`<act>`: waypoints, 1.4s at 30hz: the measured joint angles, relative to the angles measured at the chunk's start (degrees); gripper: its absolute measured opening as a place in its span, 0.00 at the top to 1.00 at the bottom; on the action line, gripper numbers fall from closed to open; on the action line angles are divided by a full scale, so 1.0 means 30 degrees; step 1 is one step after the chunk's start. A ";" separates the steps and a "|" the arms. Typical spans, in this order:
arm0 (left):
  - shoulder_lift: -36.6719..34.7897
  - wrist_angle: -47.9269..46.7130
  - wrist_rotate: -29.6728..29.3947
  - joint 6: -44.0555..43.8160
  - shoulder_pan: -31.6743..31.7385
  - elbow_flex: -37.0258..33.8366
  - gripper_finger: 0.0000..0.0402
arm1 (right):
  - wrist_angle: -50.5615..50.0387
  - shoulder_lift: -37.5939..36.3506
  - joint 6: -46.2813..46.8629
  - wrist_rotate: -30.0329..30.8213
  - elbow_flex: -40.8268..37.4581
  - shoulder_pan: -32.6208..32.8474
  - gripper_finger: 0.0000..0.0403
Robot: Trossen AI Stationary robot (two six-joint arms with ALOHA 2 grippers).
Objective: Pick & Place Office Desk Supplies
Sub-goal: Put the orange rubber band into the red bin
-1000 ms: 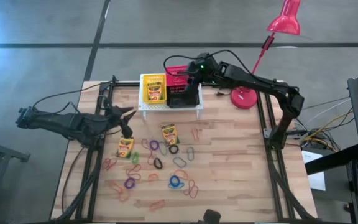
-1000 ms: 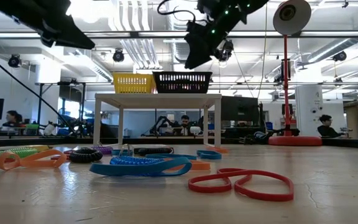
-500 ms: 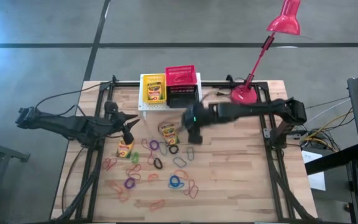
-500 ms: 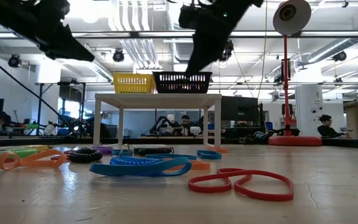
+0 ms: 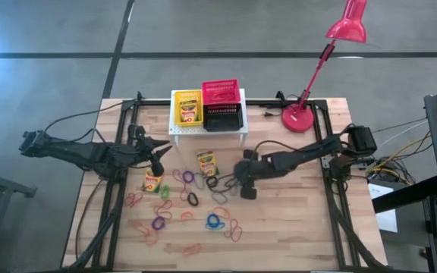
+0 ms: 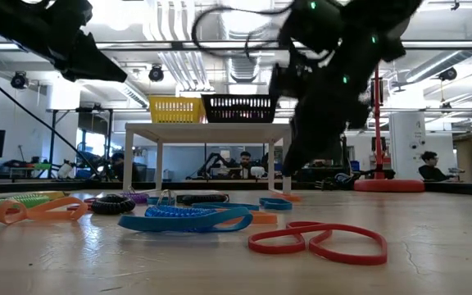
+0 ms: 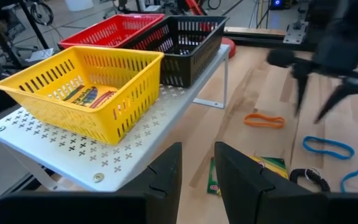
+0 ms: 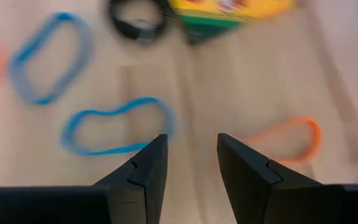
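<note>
A crayon box [image 5: 189,111] is held in the yellow basket [image 7: 84,89]; a thin loop can be made out in the red basket [image 5: 220,90], nothing in the black basket [image 5: 223,118]. The right gripper [image 8: 188,163], its jaws parted and empty, is poised above a blue loop [image 8: 115,132] and an orange loop [image 8: 286,139]. The left gripper [image 7: 197,177], parted, is empty; a second crayon box [image 7: 261,171] lies just beyond.

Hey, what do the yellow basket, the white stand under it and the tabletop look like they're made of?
Yellow basket: looks like moulded plastic, glossy, with slotted mesh walls. White stand: probably painted sheet metal, matte, punched with small cross-shaped holes, on thin legs. Tabletop: pale wood in joined strips, butcher-block style, with a smooth finish.
</note>
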 joint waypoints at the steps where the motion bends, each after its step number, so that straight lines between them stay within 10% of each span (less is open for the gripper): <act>1: 0.0000 0.0025 -0.0001 0.0014 0.0000 0.0000 0.75 | 0.0451 0.0000 0.0322 0.0469 -0.0367 -0.0064 0.66; 10: 0.0000 0.0037 -0.0005 0.0206 0.0000 0.0000 0.75 | 0.3883 0.0036 0.0143 0.2175 -0.2777 -0.0480 0.70; 28: 0.0000 0.0355 -0.0003 0.0522 -0.0007 0.0000 0.75 | 0.5206 0.0102 -0.3055 -0.0652 -0.4017 -0.1480 0.89; 42: 0.0000 0.0533 -0.0011 0.0519 -0.0007 0.0000 0.76 | 0.3635 -0.0933 -0.4322 -0.1970 -0.1385 -0.1484 0.98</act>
